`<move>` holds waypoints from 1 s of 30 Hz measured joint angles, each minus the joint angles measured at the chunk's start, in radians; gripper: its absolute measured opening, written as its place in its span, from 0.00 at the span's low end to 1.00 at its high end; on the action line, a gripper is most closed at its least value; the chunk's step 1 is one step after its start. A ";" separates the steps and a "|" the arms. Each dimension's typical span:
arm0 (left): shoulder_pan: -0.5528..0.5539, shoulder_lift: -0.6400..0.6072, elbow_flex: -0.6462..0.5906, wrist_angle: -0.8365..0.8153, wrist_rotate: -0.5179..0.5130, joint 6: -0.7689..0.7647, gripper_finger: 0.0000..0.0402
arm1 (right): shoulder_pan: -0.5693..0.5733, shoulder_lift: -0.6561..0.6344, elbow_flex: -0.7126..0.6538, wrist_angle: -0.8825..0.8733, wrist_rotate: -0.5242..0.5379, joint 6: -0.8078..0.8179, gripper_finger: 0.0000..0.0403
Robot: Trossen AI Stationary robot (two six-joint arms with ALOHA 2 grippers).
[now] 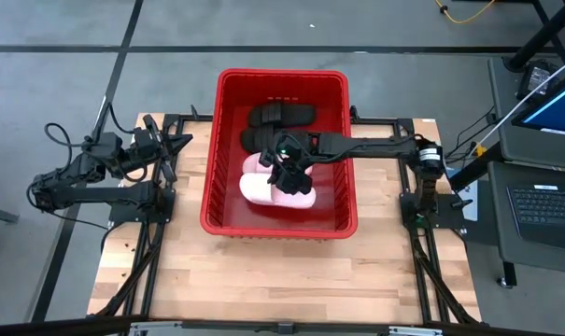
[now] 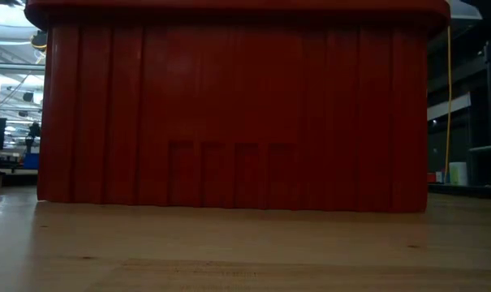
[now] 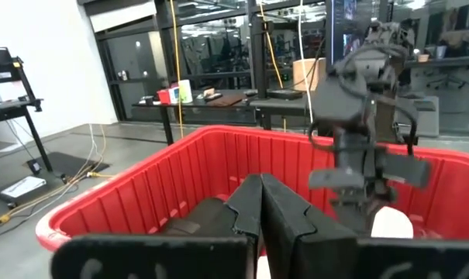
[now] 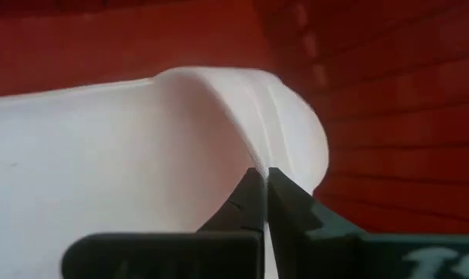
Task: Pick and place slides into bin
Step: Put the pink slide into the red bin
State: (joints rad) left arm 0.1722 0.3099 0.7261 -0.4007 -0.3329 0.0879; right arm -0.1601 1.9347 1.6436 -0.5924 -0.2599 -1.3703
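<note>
The red bin (image 1: 280, 224) stands mid-table; the low view shows only its ribbed near wall (image 2: 229, 113). Two black slides (image 1: 277, 126) lie in its far part. Two pink slides (image 1: 280, 191) lie in its near part, one partly under my right gripper. My right gripper (image 1: 287, 168) reaches down into the bin and is shut on a pink slide (image 4: 125, 155). My left gripper (image 1: 177, 145) is shut and empty, off the bin's left side; in its wrist view its fingers (image 3: 259, 209) point at the bin (image 3: 141, 194). My right gripper pinches a thin pale edge of a pink slide (image 4: 259, 167) between its two fingers, by the arched strap (image 4: 242, 85). The fingers come from above, pointing down into the bin. Whether the slide is lifted off the bin's floor, I cannot tell.
The bin's walls (image 1: 349, 159) stand clear of my right gripper. Bare wooden tabletop (image 1: 263, 280) lies on the near side of the bin. A laptop cart (image 1: 543, 187) stands off the table's right edge.
</note>
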 joint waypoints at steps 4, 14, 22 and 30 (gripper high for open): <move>0.000 0.000 0.000 -0.001 -0.014 0.000 0.00 | -0.008 0.045 0.000 0.004 0.001 -0.022 0.01; 0.000 0.000 0.000 -0.031 -0.039 -0.010 0.01 | -0.036 0.098 -0.001 0.034 -0.007 -0.074 0.01; 0.000 0.000 0.000 -0.039 -0.044 -0.026 0.01 | -0.055 0.145 -0.001 0.040 -0.067 -0.106 0.01; 0.000 0.000 0.000 -0.039 -0.051 -0.026 0.01 | -0.054 0.176 -0.001 0.049 -0.063 -0.149 0.01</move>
State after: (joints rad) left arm 0.1719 0.3099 0.7261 -0.4395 -0.3843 0.0615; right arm -0.2142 2.1109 1.6428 -0.5439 -0.3225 -1.5198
